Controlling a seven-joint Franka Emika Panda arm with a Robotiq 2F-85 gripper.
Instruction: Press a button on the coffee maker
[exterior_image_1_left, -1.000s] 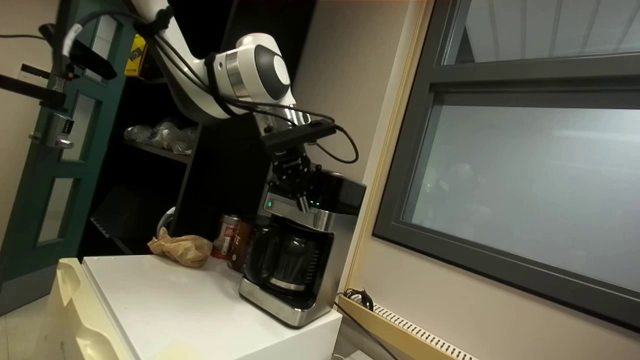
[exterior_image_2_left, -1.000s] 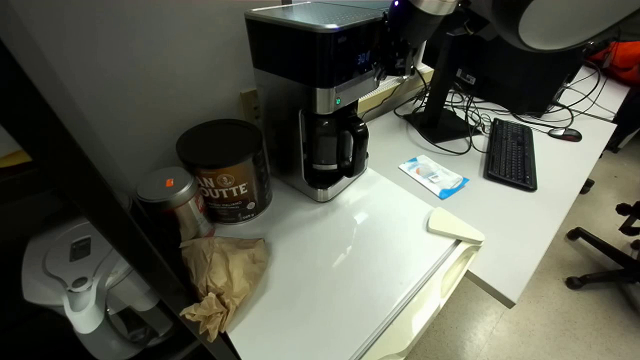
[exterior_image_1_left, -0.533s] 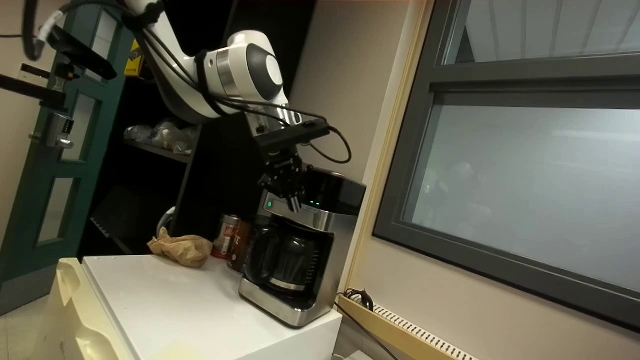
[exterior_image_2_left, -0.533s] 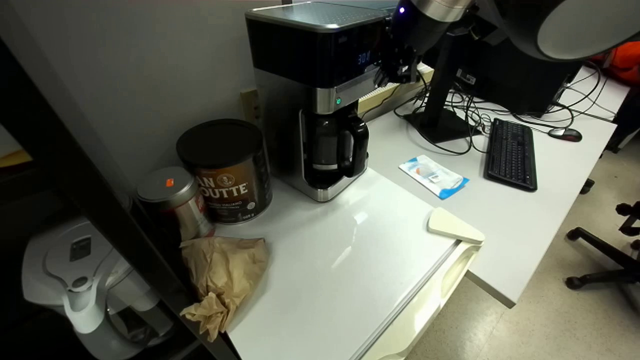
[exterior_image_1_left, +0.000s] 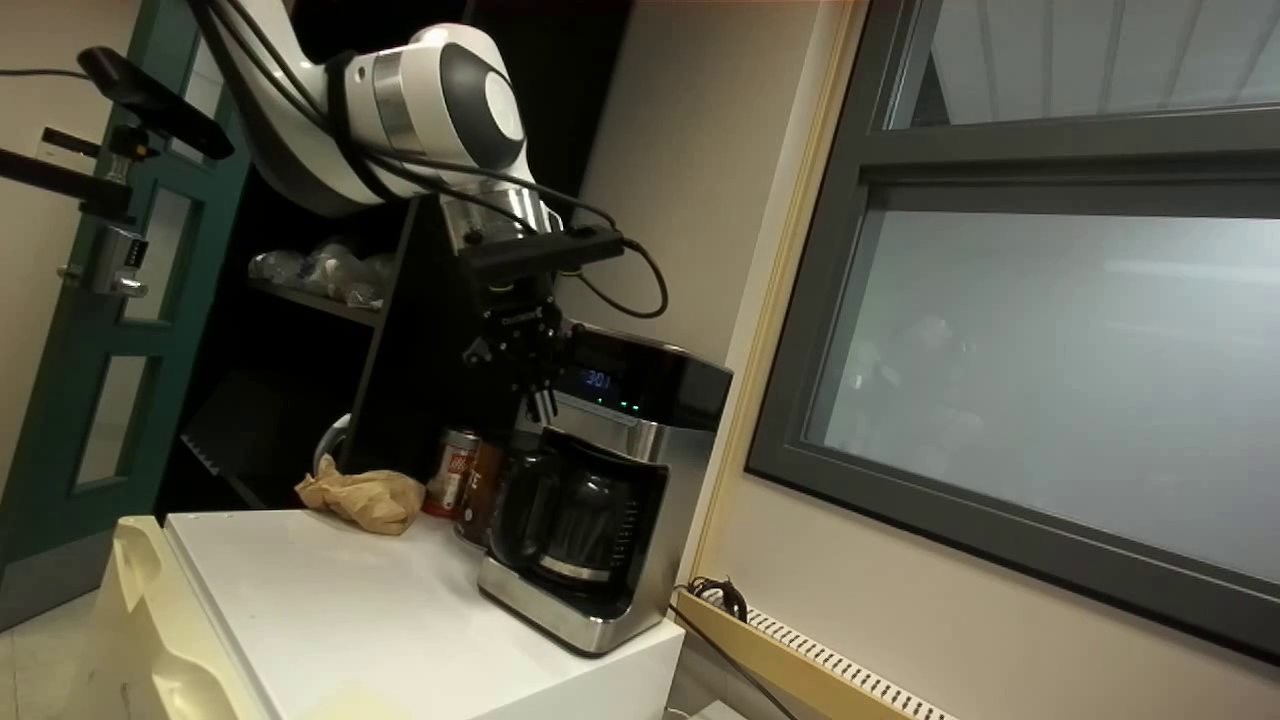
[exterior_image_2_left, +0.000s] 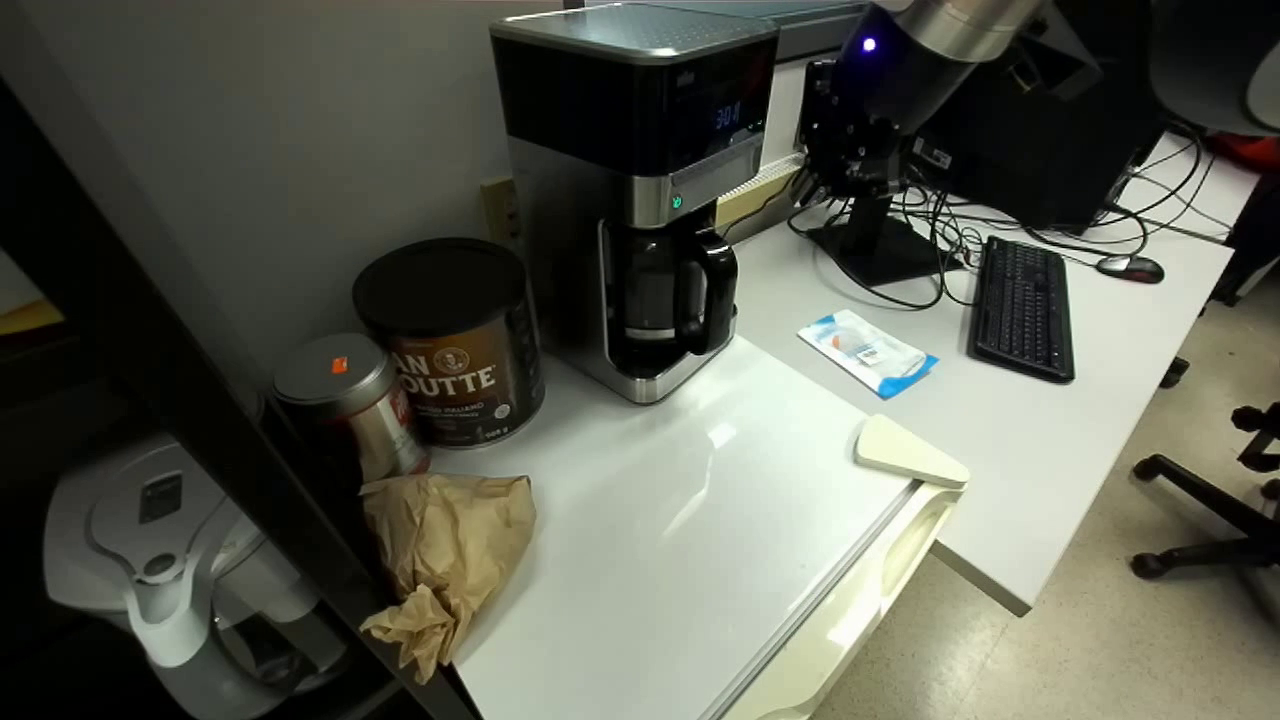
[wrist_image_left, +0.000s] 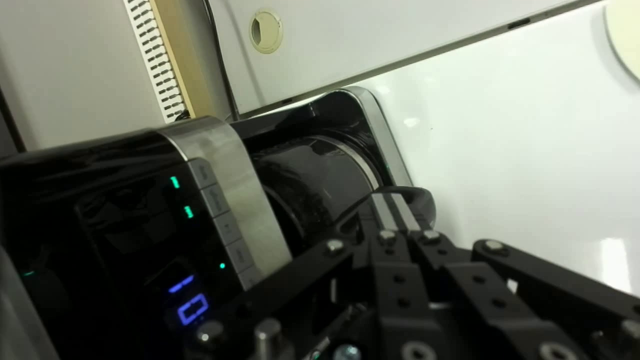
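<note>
The coffee maker (exterior_image_1_left: 690, 480) is boxy, black and silver, and stands upright on a white top; it also shows in an exterior view (exterior_image_2_left: 590, 115) and in the wrist view (wrist_image_left: 225, 165). Its display (exterior_image_2_left: 727, 115) is lit, with a row of grey buttons (wrist_image_left: 220, 207) below it and a green-lit button (exterior_image_2_left: 677, 202) on the silver band. The dark carafe (exterior_image_1_left: 590, 525) sits inside. My gripper (exterior_image_1_left: 543, 407) is shut and empty, fingertips together in the wrist view (wrist_image_left: 391, 196). It is in front of the panel, apart from it in an exterior view (exterior_image_2_left: 812, 190).
A brown coffee can (exterior_image_2_left: 455, 385), a smaller silver can (exterior_image_2_left: 345, 395) and a crumpled paper bag (exterior_image_2_left: 450, 560) stand beside the machine. A desk with a monitor (exterior_image_2_left: 1030, 150), keyboard (exterior_image_2_left: 1022, 305) and packet (exterior_image_2_left: 868, 352) adjoins. A black shelf (exterior_image_1_left: 440, 330) stands behind.
My gripper has moved back from the coffee maker's front, away from the panel and sideways across it. The lit display is now uncovered; the green-lit button is now hidden in an exterior view.
</note>
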